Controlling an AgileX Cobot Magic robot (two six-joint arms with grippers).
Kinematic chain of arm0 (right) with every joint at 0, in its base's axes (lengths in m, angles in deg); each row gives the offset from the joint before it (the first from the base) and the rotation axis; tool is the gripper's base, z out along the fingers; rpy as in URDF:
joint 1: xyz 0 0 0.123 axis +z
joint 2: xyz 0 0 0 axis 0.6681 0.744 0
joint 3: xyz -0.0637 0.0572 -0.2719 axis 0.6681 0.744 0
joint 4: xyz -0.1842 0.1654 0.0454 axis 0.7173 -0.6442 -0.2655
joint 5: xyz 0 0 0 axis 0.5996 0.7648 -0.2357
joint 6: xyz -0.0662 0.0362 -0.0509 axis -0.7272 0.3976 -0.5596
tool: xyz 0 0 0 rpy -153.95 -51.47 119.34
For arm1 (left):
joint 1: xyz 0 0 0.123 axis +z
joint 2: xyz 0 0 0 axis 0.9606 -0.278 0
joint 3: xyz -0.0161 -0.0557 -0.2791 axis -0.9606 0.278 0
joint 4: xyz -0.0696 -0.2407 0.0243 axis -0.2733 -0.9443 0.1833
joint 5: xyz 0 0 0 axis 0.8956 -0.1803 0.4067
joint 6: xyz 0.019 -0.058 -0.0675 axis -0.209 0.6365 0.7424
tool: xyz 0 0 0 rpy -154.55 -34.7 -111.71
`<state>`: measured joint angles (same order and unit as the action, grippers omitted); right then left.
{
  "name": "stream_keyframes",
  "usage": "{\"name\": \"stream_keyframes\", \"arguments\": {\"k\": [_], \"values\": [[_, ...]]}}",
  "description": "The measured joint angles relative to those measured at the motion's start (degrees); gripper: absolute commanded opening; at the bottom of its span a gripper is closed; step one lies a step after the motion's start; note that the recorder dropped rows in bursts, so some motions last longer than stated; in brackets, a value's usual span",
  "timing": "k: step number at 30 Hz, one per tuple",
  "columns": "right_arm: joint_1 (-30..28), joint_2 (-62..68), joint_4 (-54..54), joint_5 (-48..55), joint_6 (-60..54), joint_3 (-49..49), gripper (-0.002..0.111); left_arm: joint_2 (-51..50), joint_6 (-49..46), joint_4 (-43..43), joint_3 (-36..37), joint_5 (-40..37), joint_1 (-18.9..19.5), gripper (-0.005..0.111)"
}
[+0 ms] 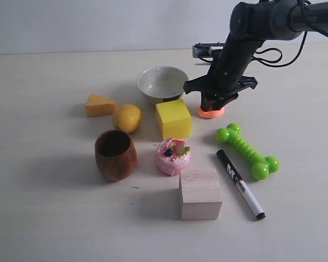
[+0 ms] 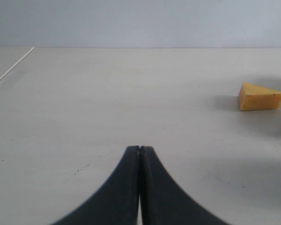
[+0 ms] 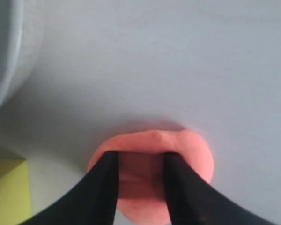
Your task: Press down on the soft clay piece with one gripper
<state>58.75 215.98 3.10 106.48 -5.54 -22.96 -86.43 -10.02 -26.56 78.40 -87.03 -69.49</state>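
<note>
Closest to my right wrist camera, the right claw (image 3: 140, 157) has its fingers slightly spread, both tips sunk into the soft clay piece (image 3: 194, 152). That salmon-orange lump lies flat as a near-round disc with no clear long axis, toward the desk's far edge, right of middle. Crowding its left are the grey bowl (image 1: 163, 83) and yellow cube (image 1: 173, 118); the green bone toy (image 1: 247, 151) lies nearer the front edge. Bare desk (image 1: 295, 109) opens toward the right edge. My left claw (image 2: 139, 149) is pressed together, well apart from the cheese wedge (image 2: 260, 96).
</note>
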Motion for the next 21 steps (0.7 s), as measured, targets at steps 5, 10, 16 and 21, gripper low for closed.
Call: {"name": "stream_keyframes", "arguments": {"k": [5,10,16,21], "values": [[0.0,-0.1,0.0,-0.1,0.0,0.0,0.031,0.0,0.0,0.0,0.0,0.0,0.0,0.000],[0.0,-0.6,0.0,-0.6,0.0,0.5,0.030,0.0,0.0,0.0,0.0,0.0,0.0,0.000],[0.0,-1.8,0.5,0.7,0.0,1.1,0.025,0.0,0.0,0.0,0.0,0.0,0.0,0.000],[0.0,-2.4,0.4,1.3,0.0,1.3,0.024,0.0,0.0,0.0,0.0,0.0,0.0,0.000]]}}
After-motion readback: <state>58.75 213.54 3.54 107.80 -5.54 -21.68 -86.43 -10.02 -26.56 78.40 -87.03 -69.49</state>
